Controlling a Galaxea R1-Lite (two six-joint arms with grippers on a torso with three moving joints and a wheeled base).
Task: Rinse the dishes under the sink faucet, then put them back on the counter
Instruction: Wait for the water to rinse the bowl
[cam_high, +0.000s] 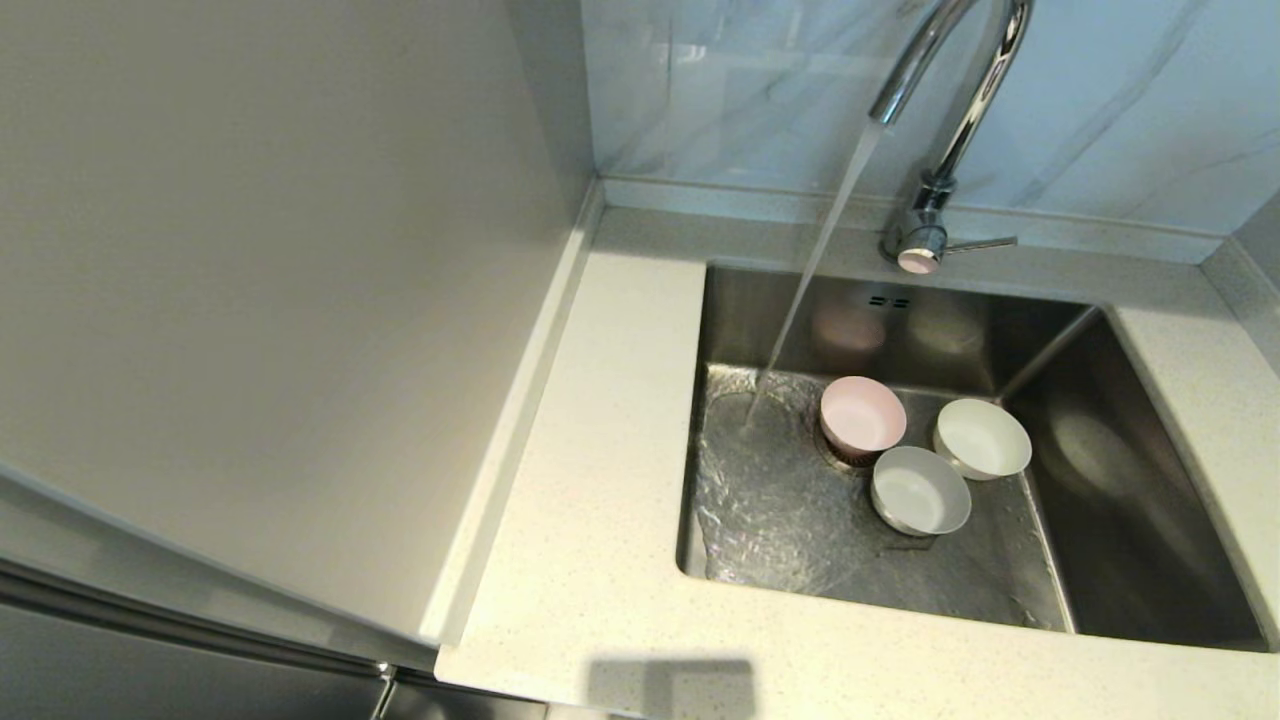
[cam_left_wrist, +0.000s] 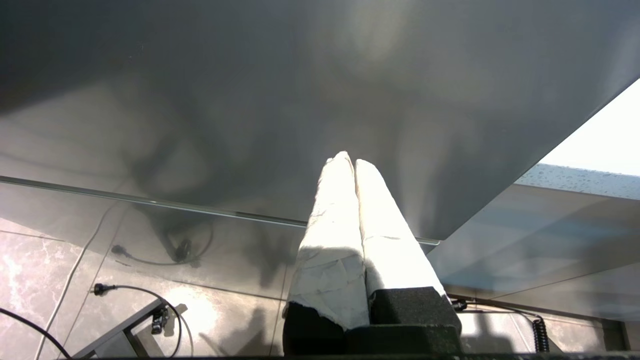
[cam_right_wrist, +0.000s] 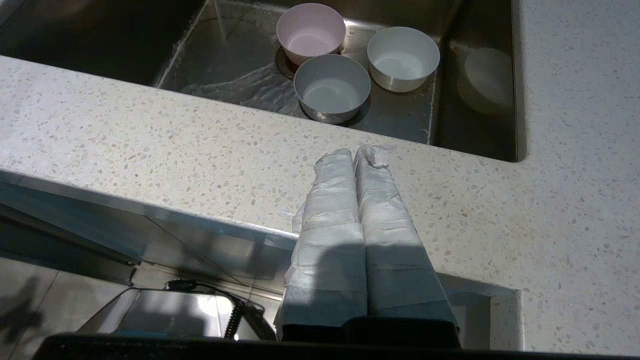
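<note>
Three small bowls stand upright on the floor of the steel sink (cam_high: 1130, 470): a pale pink one (cam_high: 862, 418) on the drain, a white one (cam_high: 982, 438) to its right and a grey-white one (cam_high: 920, 490) in front. Water runs from the chrome faucet (cam_high: 960, 110) and lands left of the pink bowl. In the right wrist view the same pink bowl (cam_right_wrist: 310, 33), white bowl (cam_right_wrist: 403, 57) and grey-white bowl (cam_right_wrist: 332, 87) lie beyond the counter (cam_right_wrist: 150, 145). My right gripper (cam_right_wrist: 355, 156) is shut and empty over the counter's front strip. My left gripper (cam_left_wrist: 349, 161) is shut and empty, low beside a grey panel.
The speckled counter (cam_high: 590, 480) wraps the sink on the left, front and right. A tall smooth beige-grey side panel (cam_high: 270, 300) stands at the left. The faucet's thin lever (cam_high: 985, 244) points right. Cables (cam_left_wrist: 135, 295) lie on the tiled floor below.
</note>
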